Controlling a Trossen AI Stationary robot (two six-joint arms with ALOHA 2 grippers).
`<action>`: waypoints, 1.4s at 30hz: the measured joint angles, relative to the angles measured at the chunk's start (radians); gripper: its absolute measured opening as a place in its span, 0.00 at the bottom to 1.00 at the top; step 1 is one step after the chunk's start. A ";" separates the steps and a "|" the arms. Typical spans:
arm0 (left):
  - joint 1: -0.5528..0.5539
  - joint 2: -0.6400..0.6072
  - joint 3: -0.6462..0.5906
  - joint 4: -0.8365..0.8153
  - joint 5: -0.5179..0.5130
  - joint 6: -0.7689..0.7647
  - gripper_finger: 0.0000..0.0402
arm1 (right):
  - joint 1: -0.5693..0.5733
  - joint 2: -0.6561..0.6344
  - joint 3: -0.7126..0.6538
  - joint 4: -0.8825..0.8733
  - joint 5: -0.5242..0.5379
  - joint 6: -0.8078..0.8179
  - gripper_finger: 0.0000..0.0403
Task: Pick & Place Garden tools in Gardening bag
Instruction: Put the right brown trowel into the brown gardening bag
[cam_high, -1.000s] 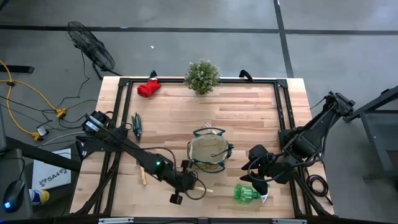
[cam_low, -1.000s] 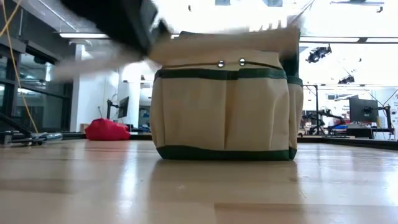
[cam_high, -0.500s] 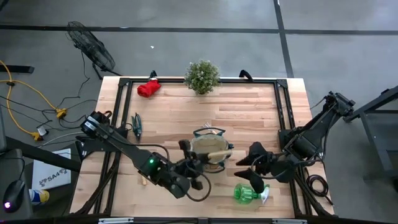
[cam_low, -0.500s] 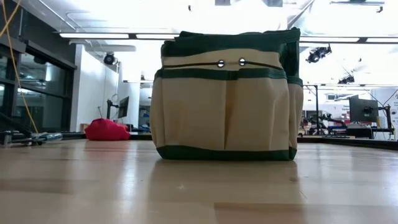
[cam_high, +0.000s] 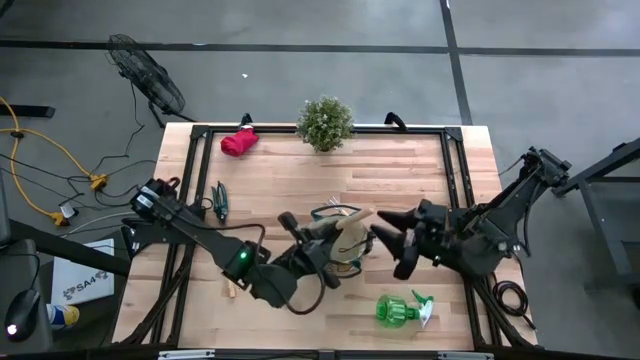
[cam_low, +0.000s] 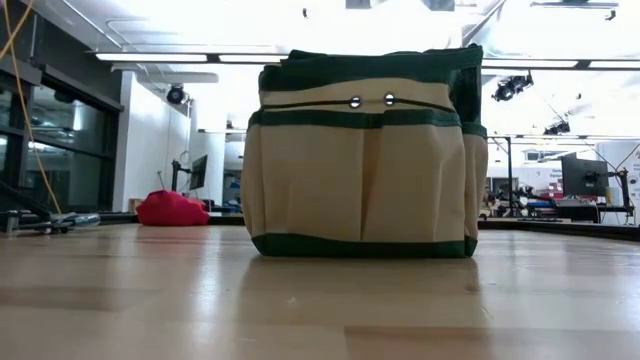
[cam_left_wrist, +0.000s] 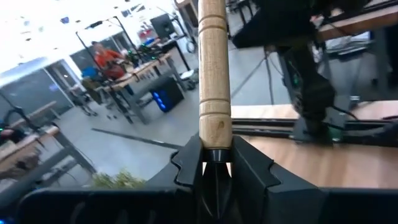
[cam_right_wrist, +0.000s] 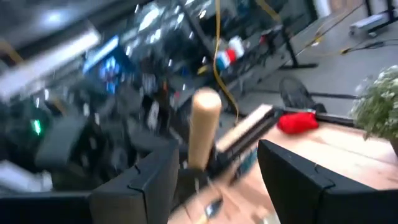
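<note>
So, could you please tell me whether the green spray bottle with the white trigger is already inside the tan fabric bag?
No, the green spray bottle lies on the wooden table, apart from the tan bag.

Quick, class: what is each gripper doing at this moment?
Left gripper: closed on the trowel by its wooden handle, above the bag.
Right gripper: open, holding nothing, beside the bag.

A bushy potted plant (cam_high: 325, 123) at the table's (cam_high: 400, 180) far edge; a floor fan (cam_high: 145, 72) beyond its corner
</note>
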 joint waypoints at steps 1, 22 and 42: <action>0.008 0.000 0.000 0.023 0.000 0.029 0.14 | -0.005 0.003 0.000 0.041 0.023 -0.008 0.52; 0.043 0.000 0.000 0.071 -0.054 0.302 0.14 | -0.089 0.120 0.000 0.364 0.167 0.082 0.52; 0.056 0.000 -0.001 0.071 -0.122 0.396 0.14 | -0.141 0.120 0.000 0.370 0.158 0.115 0.52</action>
